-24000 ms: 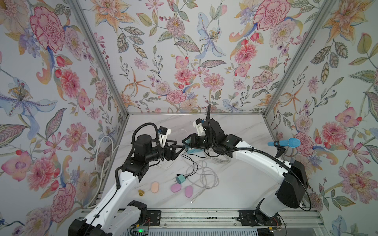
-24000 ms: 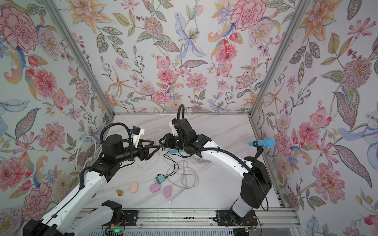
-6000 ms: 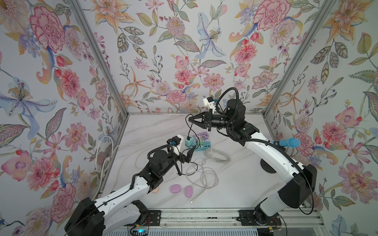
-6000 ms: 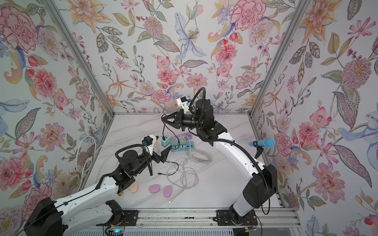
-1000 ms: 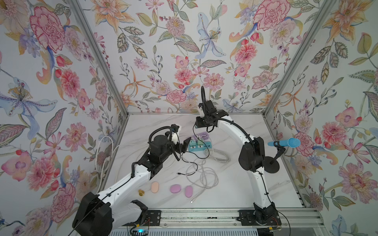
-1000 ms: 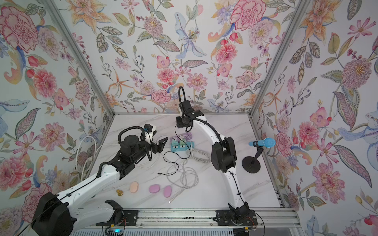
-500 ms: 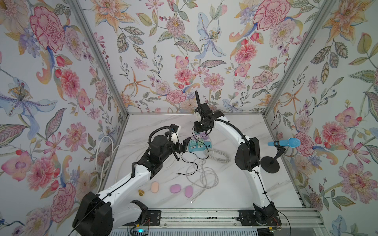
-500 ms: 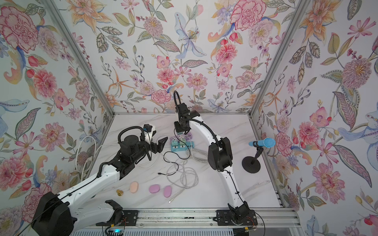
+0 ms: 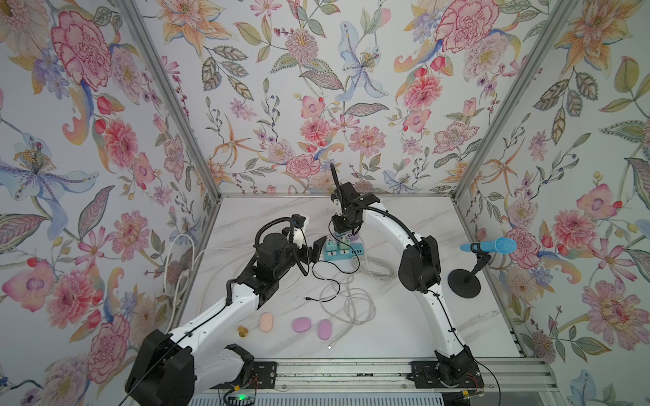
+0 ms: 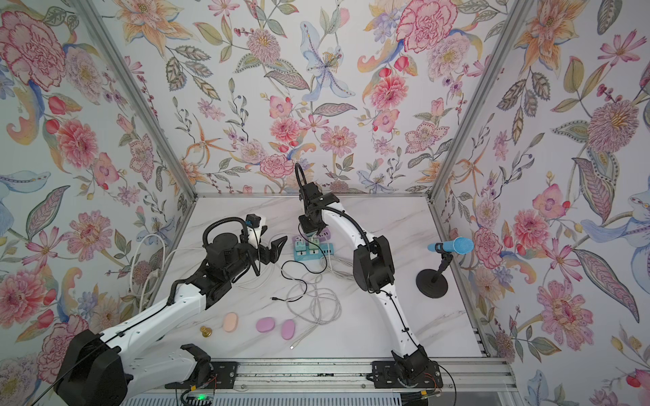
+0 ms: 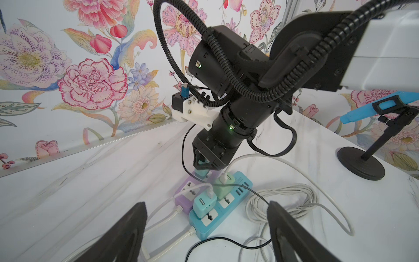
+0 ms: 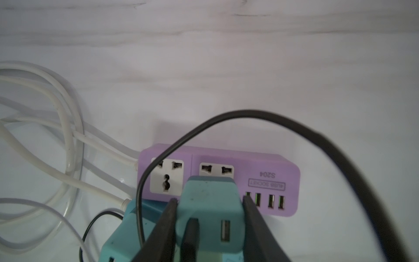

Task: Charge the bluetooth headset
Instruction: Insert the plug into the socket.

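My right gripper (image 12: 208,204) is shut on a teal charger adapter (image 12: 209,208) and holds it over a socket of the purple power strip (image 12: 272,181). I cannot tell whether it is fully seated. A black cable (image 9: 330,272) is plugged into the adapter and trails over the table to a free end (image 9: 307,299). Three small oval cases, peach (image 9: 266,321), purple (image 9: 301,324) and pink (image 9: 325,329), lie near the front edge. I cannot tell which one is the bluetooth headset. My left gripper (image 9: 318,247) stands open and empty just left of the blue power strip (image 11: 226,204).
The blue strip holds a teal adapter (image 11: 204,204) and a green adapter (image 11: 223,186) with white cables. White cable coils (image 9: 348,302) lie mid-table. A blue microphone (image 9: 489,246) on a black stand (image 9: 464,283) is at the right wall. A small brass object (image 9: 242,330) sits front left.
My right wrist has moved well across and down over the purple strip, still holding the adapter. The left arm has moved a little.
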Controlling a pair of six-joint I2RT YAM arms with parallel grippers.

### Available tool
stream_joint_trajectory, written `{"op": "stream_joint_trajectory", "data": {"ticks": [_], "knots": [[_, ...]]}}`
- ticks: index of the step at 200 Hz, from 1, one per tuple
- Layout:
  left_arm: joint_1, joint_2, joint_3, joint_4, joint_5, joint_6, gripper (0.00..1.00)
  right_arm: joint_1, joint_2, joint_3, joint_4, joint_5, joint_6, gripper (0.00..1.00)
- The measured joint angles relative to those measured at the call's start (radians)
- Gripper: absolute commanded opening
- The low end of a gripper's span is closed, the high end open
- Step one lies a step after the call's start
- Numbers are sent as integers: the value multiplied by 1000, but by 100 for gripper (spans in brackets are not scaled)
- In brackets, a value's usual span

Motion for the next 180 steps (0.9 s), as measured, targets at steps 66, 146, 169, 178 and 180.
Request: {"op": "stream_joint_trajectory", "data": {"ticks": [66, 146, 169, 178, 180], "knots": [[8, 20, 0, -10, 7, -3, 85, -2, 53, 85, 3, 5, 0, 0], [14, 40, 0, -10, 22, -3, 85, -8, 53, 73, 25, 0, -7, 0], [15, 45, 0, -10, 22, -3, 85, -12, 38, 43, 41, -4, -8, 0], [16, 45, 0, -10, 23, -3, 84, -16, 32, 35, 42, -5, -7, 0], [17, 46, 0, -10, 23, -3, 85, -17, 31, 34, 42, -5, -7, 0]]}}
